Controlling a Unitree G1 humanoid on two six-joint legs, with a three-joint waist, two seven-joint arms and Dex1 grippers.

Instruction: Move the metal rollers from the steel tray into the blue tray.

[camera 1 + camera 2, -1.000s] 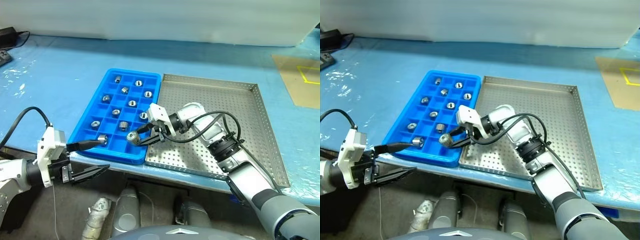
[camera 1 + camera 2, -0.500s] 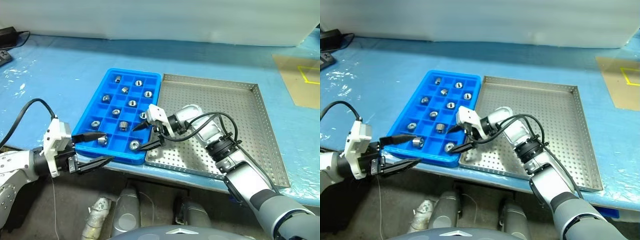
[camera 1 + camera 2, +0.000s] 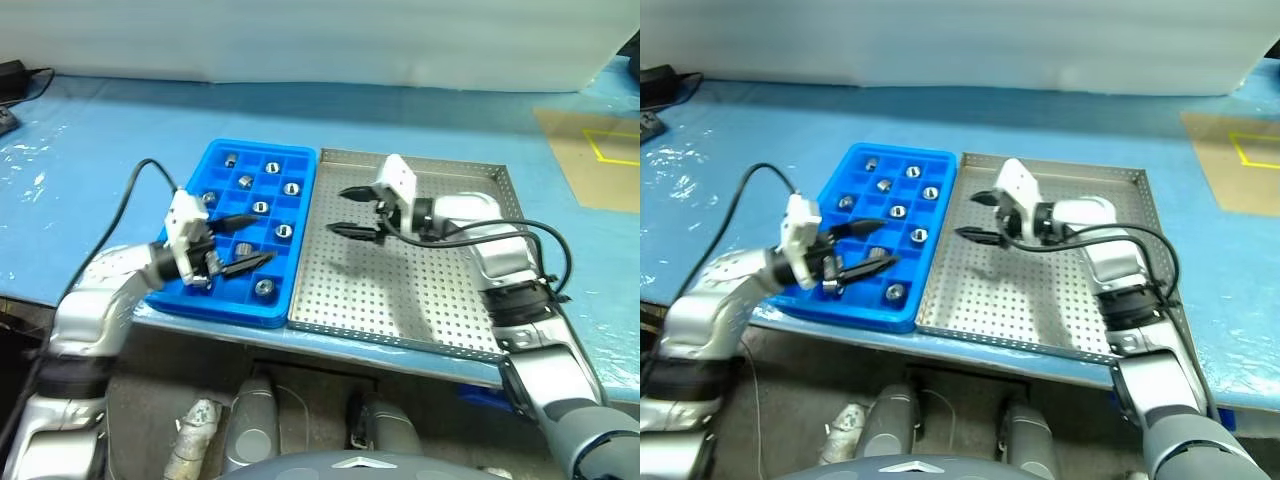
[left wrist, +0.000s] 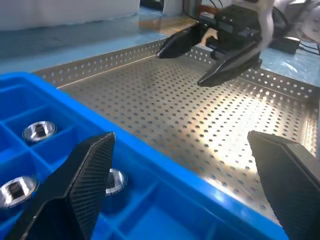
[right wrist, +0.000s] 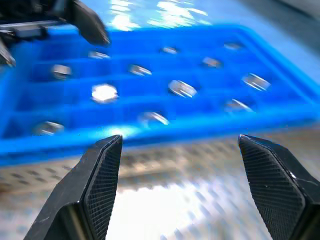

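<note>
The blue tray (image 3: 300,160) holds several metal rollers, one per compartment, among them one (image 3: 264,287) in the near row and one (image 3: 283,231) by the right wall. My left gripper (image 3: 265,238) hovers open over the tray's near half with nothing between its fingers. To the right lies the steel tray (image 3: 470,300); its perforated floor is bare where I see it. My right gripper (image 3: 338,211) hangs open and empty over that tray's left part, pointing toward the blue tray. The left wrist view shows the right gripper (image 4: 200,60) across the steel tray.
Both trays sit side by side on a blue-covered table (image 3: 100,150), close to its near edge. A brown mat with yellow tape (image 3: 590,160) lies at the far right. A black cable (image 3: 25,75) lies at the far left.
My right gripper let its roller go into a near compartment of the blue tray, opened, and swung right over the steel tray. My left gripper moved forward and right over the blue tray.
</note>
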